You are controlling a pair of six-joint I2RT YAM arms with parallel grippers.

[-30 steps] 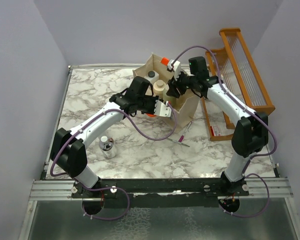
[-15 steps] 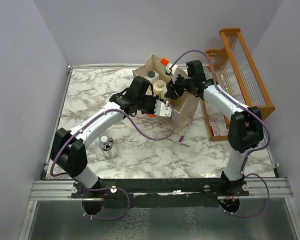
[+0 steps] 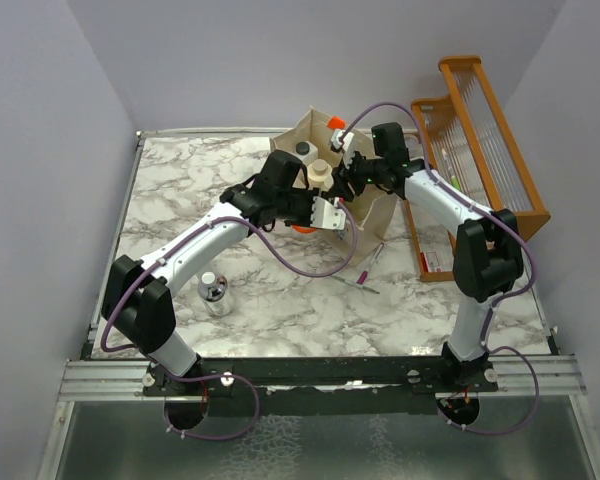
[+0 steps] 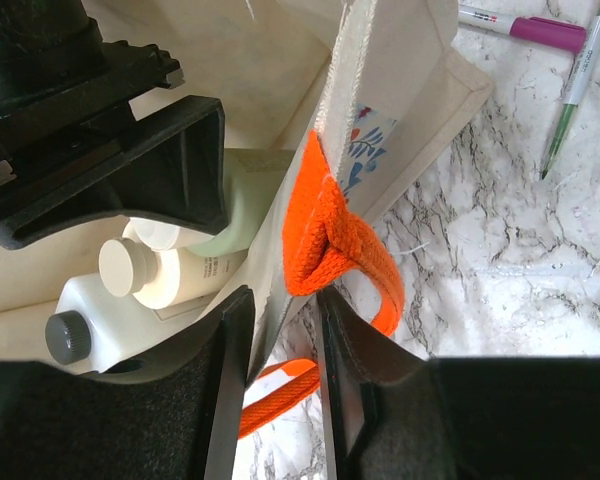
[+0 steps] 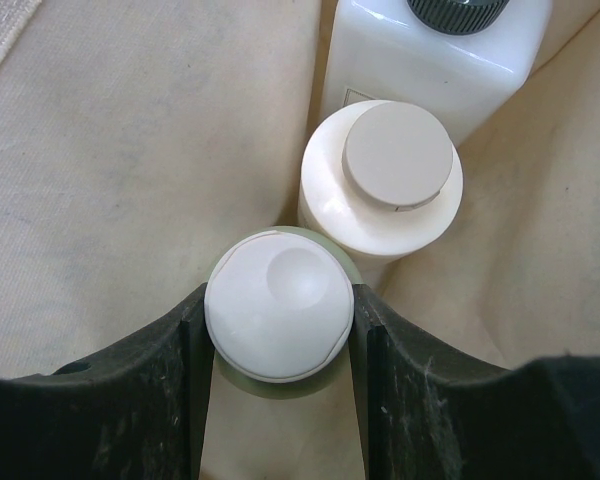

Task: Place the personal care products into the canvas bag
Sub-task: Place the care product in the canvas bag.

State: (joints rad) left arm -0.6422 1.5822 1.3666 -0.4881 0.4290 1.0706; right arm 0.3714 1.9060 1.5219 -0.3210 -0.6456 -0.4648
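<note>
Olive-green bottle (image 5: 280, 300), domed cream cap, standing upright with its long axis vertical and cap uppermost, inside the canvas bag (image 3: 378, 212) at 12 o'clock on the marble table (image 3: 180, 200), beige bottle (image 5: 385, 185) just beside it, right gripper (image 5: 279, 322) fingers clamped on its cap, left gripper (image 4: 285, 300) astride the bag's rim by an orange handle (image 4: 325, 240), pinch there unclear.

A white marble table (image 3: 180, 190) with grey veins fills the middle of the top view. At the right side of that frame stands an orange wooden slatted rack (image 3: 485, 140). In the upper right corner of the left wrist view, a purple marker (image 4: 540, 28) and a green pen (image 4: 577, 85) lie on the marble, close to each other.
</note>
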